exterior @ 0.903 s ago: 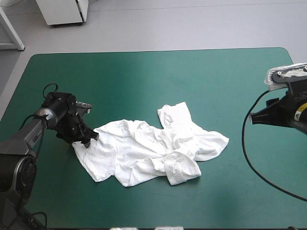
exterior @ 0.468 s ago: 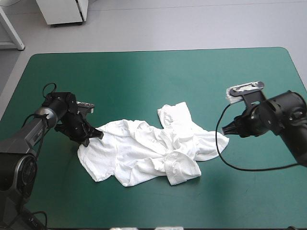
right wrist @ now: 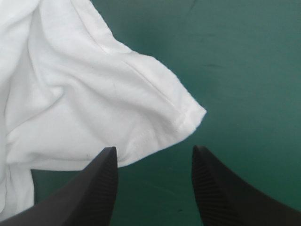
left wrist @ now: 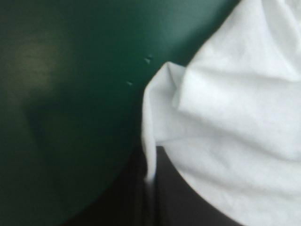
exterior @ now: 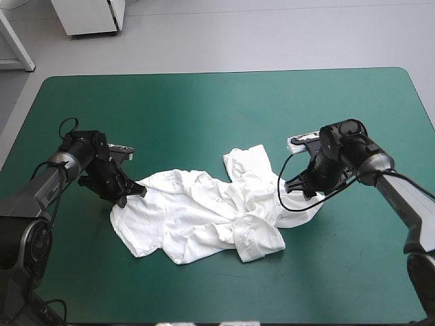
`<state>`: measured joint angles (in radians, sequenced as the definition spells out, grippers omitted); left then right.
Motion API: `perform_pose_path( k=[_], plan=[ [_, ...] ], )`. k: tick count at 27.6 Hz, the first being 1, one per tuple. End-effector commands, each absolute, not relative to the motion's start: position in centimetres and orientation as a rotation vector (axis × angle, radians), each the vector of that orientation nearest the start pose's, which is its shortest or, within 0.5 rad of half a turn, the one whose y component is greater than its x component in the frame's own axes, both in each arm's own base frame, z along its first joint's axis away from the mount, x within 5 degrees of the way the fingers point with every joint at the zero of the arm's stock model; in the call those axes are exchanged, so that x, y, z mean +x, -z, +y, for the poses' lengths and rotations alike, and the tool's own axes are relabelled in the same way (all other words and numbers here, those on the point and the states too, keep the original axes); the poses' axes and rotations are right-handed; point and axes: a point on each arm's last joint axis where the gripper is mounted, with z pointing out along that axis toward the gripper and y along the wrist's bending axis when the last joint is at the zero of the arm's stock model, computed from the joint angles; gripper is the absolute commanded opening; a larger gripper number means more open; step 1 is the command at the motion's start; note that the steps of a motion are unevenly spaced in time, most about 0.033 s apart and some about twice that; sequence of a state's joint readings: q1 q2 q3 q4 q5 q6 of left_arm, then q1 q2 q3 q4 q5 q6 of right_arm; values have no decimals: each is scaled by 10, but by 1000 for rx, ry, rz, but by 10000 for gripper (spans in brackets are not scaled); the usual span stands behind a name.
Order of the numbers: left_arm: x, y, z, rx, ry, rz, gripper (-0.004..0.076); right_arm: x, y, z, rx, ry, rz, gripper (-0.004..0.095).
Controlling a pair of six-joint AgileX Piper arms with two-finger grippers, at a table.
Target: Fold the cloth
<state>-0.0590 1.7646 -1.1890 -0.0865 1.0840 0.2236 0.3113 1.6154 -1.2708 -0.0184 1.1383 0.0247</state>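
The white T-shirt (exterior: 211,217) lies crumpled in the middle of the table, one sleeve pointing toward the far edge. My left gripper (exterior: 134,192) sits at the shirt's left edge. In the left wrist view its black fingers (left wrist: 136,188) meet, with a fold of the T-shirt (left wrist: 235,117) pinched between them. My right gripper (exterior: 297,187) is low at the shirt's right side. The right wrist view shows this gripper (right wrist: 154,150) with its fingers apart, and a hemmed sleeve corner of the T-shirt (right wrist: 84,94) lies just ahead of them, partly between the tips.
The teal-green cover (exterior: 204,115) surrounds the shirt on every side, widest toward the far edge. Both arms reach in low over the table from the left and right.
My right arm swung in from the table's right edge to the shirt's right sleeve. My left gripper shut on the shirt's left edge and shifted it slightly.
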Motion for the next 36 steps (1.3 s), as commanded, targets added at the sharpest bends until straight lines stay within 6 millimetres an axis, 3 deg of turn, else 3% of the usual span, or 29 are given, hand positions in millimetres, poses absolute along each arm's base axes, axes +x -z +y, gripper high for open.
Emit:
perform_pose_path(
  k=[1, 7, 14, 17, 22, 25, 28, 31, 33, 36],
  plan=[
    [328, -205, -35, 329, 220, 3039, -10, 314, -265, 84, -366, -99, 2950, 507],
    [329, -206, -37, 347, 248, 3028, -10, 330, -242, 67, -278, -125, 3006, 596],
    [329, -206, -36, 349, 244, 3025, -10, 341, -205, 74, -275, -212, 3101, 565],
    [329, -206, -37, 349, 248, 3030, -10, 341, -190, 81, -313, -209, 3158, 394],
    [328, -207, -37, 339, 264, 3024, -10, 339, -183, 102, -439, -243, 3141, -23],
    [328, -214, -38, 332, 275, 3004, -10, 338, -183, 108, -465, -246, 3132, -17],
    [321, -230, -39, 335, 299, 2986, -10, 334, -191, 109, -458, -264, 3133, -17],
    [297, -268, -42, 375, 344, 2933, -10, 324, -220, 104, -484, -238, 3093, -17],
    [281, -294, -42, 385, 349, 2872, -10, 314, -246, 101, -487, -240, 3030, -17],
    [236, -347, -41, 378, 358, 2724, -10, 287, -303, 91, -469, -226, 2871, -17]
  ],
)
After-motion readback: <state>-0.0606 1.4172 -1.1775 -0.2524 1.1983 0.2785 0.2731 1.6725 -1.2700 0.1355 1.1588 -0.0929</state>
